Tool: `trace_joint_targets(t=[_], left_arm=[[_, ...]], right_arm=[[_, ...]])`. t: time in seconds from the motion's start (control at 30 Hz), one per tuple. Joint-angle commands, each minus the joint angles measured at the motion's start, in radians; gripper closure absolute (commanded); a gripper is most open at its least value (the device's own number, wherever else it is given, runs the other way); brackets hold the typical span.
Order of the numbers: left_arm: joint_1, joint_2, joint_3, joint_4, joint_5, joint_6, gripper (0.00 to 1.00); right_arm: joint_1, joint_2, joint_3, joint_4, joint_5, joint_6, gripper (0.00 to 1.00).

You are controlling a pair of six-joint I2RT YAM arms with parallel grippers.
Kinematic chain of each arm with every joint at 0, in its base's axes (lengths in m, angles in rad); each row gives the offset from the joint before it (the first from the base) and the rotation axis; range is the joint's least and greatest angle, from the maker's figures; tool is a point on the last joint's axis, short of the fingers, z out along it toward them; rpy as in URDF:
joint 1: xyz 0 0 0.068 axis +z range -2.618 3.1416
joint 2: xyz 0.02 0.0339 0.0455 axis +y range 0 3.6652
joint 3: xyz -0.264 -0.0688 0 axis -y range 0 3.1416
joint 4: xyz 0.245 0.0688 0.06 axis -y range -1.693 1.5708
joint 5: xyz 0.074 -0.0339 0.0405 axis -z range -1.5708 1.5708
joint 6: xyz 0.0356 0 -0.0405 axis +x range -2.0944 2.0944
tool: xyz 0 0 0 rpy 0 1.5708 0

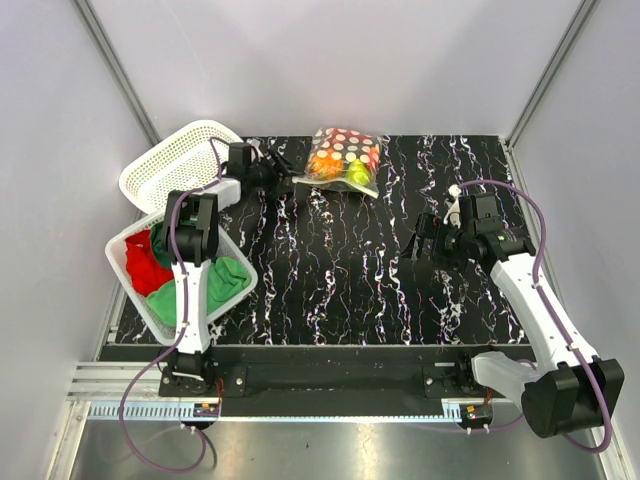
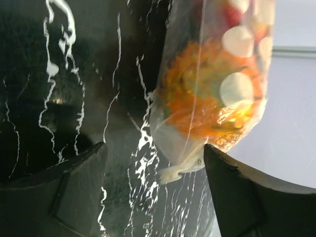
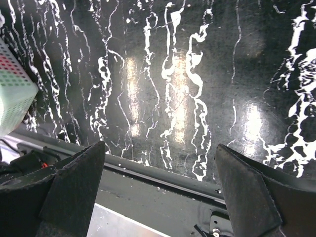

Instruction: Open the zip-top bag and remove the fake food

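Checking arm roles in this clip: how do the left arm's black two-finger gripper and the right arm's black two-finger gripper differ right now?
The left gripper sits at the clear polka-dot zip-top bag, one bag corner between its fingers; the right gripper is well apart from the bag. The left gripper is at the far side of the black marbled table; the right gripper is over its right half, nearer the bases. Both are open, holding nothing.

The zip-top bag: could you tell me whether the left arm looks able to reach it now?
Probably yes: the left hand is open right beside the zip-top bag, with nothing between them.
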Motion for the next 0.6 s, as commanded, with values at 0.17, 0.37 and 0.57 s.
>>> trace_joint_targets(t=[0.17,0.37,0.57], left_arm=[[-0.002,-0.011,-0.018,0.169,0.155,-0.056,0.61],[-0.025,-0.061,-0.069,0.202,0.169,-0.082,1.0],[-0.12,-0.218,-0.28,0.239,0.135,-0.154,1.0]], right_arm=[[-0.003,0.022,0.037,0.031,-0.083,-0.003,0.0],[-0.003,0.053,0.037,0.069,-0.146,0.0,0.0],[-0.001,0.111,0.039,0.19,-0.116,0.038,0.0]])
